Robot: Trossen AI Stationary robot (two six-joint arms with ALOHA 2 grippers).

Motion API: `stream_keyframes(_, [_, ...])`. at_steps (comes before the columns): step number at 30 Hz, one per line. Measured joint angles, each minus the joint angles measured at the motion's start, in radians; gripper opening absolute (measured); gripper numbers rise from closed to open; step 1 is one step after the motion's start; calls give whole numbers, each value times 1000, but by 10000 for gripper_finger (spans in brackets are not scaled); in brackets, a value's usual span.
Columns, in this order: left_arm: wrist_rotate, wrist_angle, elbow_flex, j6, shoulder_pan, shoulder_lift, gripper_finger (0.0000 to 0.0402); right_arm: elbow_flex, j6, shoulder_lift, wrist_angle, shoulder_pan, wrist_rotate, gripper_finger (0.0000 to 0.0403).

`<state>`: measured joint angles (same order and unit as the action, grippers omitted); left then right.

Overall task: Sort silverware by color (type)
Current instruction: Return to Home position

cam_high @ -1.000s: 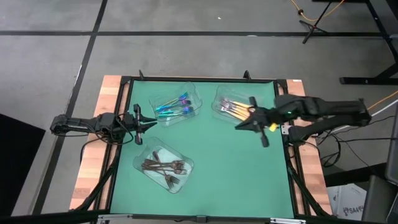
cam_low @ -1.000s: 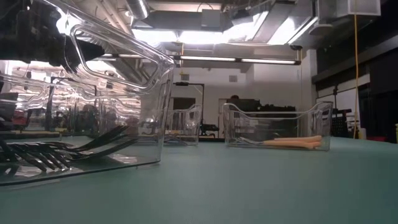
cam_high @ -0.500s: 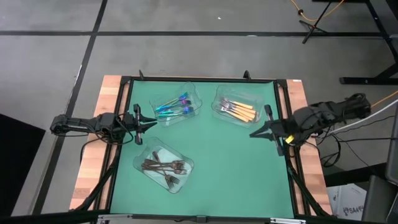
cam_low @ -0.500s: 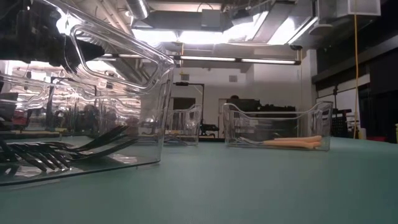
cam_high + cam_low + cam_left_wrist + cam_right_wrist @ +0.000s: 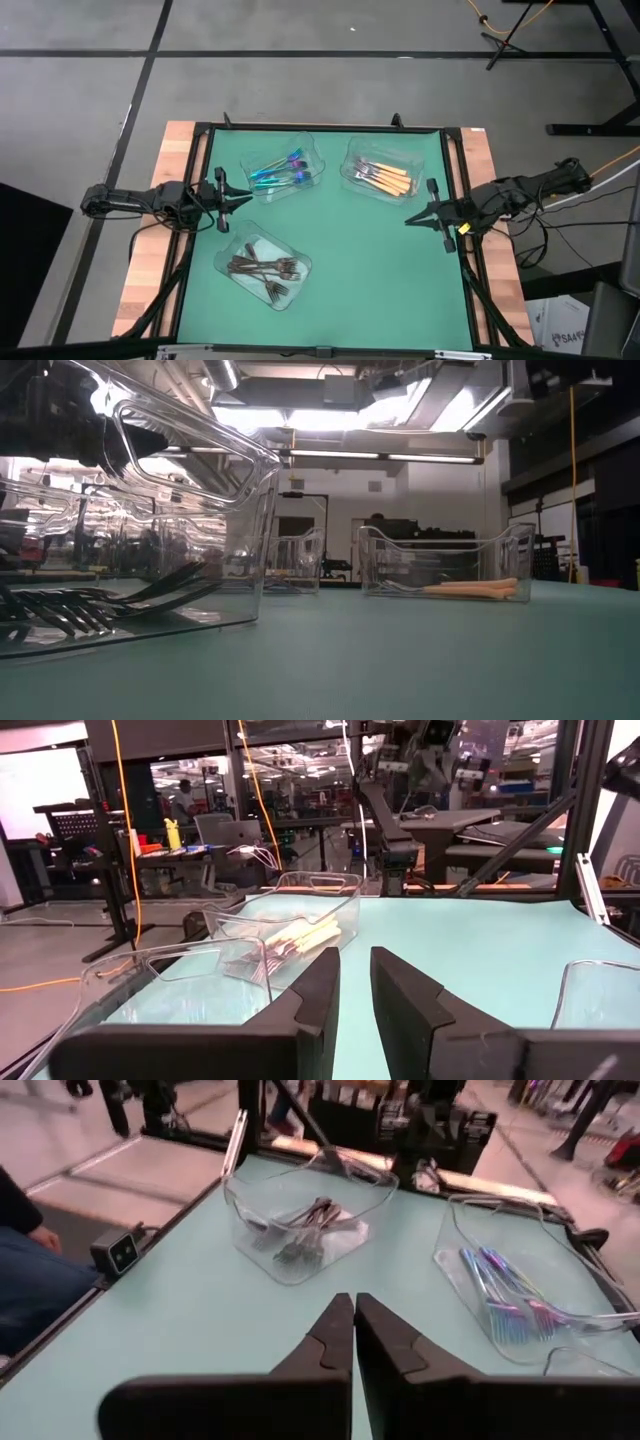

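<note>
- The right gripper (image 5: 410,219) hangs at the 3 o'clock edge of the tabletop (image 5: 380,290), pointing in toward the middle, with its fingers pressed together and nothing between them
- The left gripper (image 5: 243,199) waits at the 9 o'clock edge, its fingers parted by only a thin slit, and it is empty too
- All the silverware I can see lies in 3 clear trays: the iridescent blue forks (image 5: 282,172) in the 11 o'clock tray (image 5: 312,150), the orange-handled forks (image 5: 385,178) in the 1 o'clock tray (image 5: 352,152), and the dark forks (image 5: 265,268) in the 7 o'clock tray (image 5: 245,245)
- I see nothing loose on the green mat, so the sorting looks done and only parking the arms is left
- The nearest hazard, to my eye, is the 1 o'clock tray, which sits close to the right gripper at about its 11 o'clock; a swing that goes wide or low could clip its wall
- These trays look light and slick, so a knock would likely skate one across the mat or tip it, spilling forks back out and mixing the kinds
- The left gripper has the 11 o'clock and 7 o'clock trays near it on either side, so the same worry applies there
- A person (image 5: 25,1280) sits just off the 6 o'clock edge, and reaching in while an arm moves would be unwise
</note>
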<state>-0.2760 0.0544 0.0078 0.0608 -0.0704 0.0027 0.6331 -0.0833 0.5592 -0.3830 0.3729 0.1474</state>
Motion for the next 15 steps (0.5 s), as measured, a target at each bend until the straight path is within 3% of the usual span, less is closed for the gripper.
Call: stream_keyframes(15, [0, 0, 0, 0, 0, 0, 53, -408, 79, -514, 136, 0, 123, 5])
